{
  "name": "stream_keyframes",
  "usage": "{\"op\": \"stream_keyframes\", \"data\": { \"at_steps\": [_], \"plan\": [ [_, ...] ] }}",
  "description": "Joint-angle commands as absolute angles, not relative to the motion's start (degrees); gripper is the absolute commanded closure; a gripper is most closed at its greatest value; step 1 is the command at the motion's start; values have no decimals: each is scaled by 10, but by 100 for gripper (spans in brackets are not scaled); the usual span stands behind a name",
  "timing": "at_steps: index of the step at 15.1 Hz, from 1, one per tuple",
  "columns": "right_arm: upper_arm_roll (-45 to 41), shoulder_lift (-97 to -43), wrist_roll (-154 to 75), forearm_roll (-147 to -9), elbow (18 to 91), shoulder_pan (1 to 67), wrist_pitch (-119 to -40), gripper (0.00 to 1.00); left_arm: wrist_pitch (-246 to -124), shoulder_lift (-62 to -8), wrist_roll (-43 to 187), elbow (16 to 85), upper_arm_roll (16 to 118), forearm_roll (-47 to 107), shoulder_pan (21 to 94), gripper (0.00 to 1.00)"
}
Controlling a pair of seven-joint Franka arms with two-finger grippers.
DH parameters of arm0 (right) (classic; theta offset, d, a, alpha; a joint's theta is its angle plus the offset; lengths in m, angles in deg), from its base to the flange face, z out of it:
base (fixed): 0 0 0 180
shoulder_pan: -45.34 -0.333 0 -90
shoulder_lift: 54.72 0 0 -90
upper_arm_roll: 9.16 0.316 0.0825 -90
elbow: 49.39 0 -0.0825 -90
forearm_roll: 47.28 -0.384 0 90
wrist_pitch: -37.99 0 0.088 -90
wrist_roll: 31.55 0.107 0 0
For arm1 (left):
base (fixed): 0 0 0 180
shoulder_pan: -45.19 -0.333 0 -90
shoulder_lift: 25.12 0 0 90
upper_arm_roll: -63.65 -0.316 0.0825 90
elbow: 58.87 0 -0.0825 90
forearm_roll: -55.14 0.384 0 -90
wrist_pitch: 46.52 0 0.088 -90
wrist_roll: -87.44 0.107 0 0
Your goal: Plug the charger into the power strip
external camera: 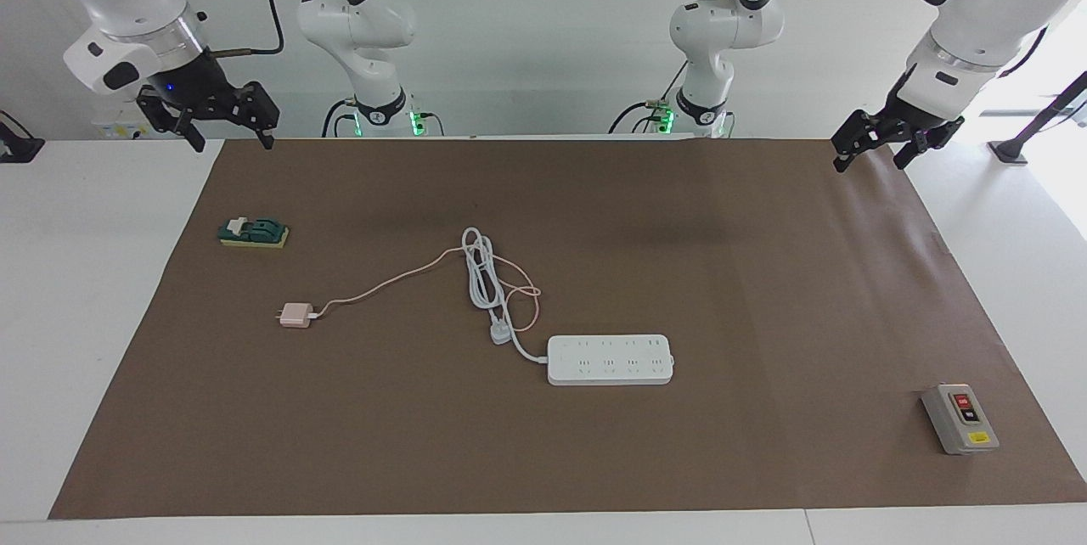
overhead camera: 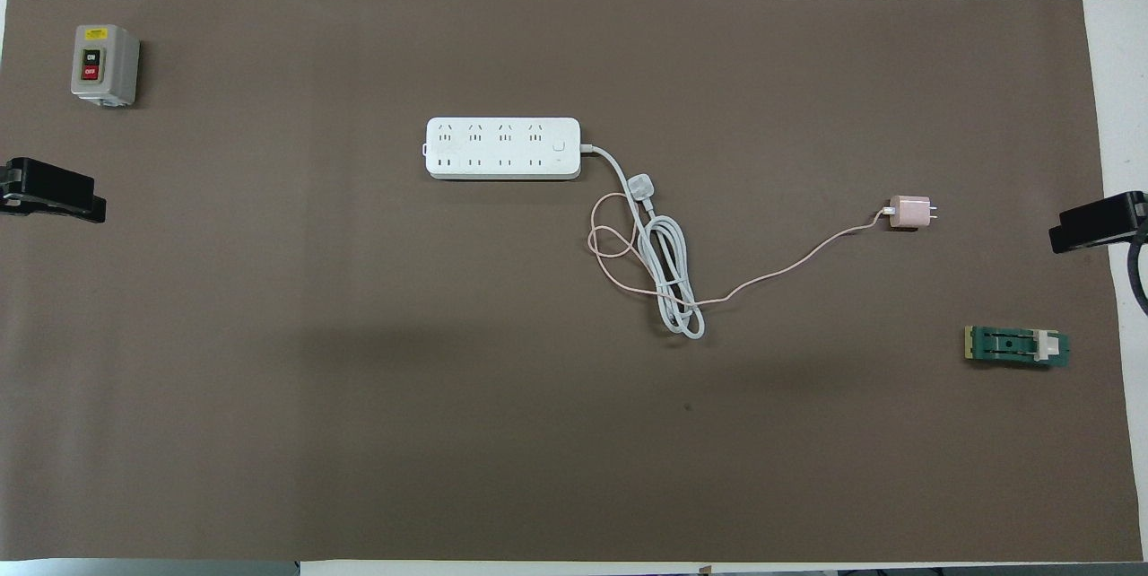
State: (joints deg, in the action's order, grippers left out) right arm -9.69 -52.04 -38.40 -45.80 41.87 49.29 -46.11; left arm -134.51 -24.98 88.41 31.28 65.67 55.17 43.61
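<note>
Worktop, facing view: white worktop (external camera: 102,341) covered by one brown mat (external camera: 764,290), so that the small things stand out clearly.
Right tool: right tool (external camera: 228,131) hangs with fingers apart over the mat's edge at its own end, holding nothing; I judge it waits.
Left tool: left tool (external camera: 883,153) also hangs with fingers spread and empty over the mat's edge at its own end.
Charger: one charger (external camera: 296,315) lies on its side, prongs pointing toward the right arm's end, so I think it must be turned before it goes in.
Power strip: one power strip (external camera: 610,359) lies flat mid-mat, sockets up, a little farther from the robots than the charger.
Cords: one white plug (external camera: 500,332) with its coiled cord, crossed by the pink cable (external camera: 391,278); this may drag on a lift.
Worktop, overhead view: only the tips of both tools show at the side edges.
Count of sockets: power strip (overhead camera: 502,148) shows two rows of four, all free.
Other things: one grey switch box (overhead camera: 104,65) and one green block (overhead camera: 1016,346), each well apart from the charger (overhead camera: 909,213).
</note>
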Motion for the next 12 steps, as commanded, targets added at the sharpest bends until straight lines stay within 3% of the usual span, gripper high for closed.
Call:
{"op": "stream_keyframes", "data": {
  "at_steps": [1, 12],
  "plan": [
    [-96, -507, -388, -447, 437, 492, -468, 0, -1341, -260, 887, 296, 651, 547, 445, 0],
    [-96, -502, -391, -458, 442, 493, -478, 0, -1341, -278, 887, 253, 651, 546, 469, 0]
  ]
}}
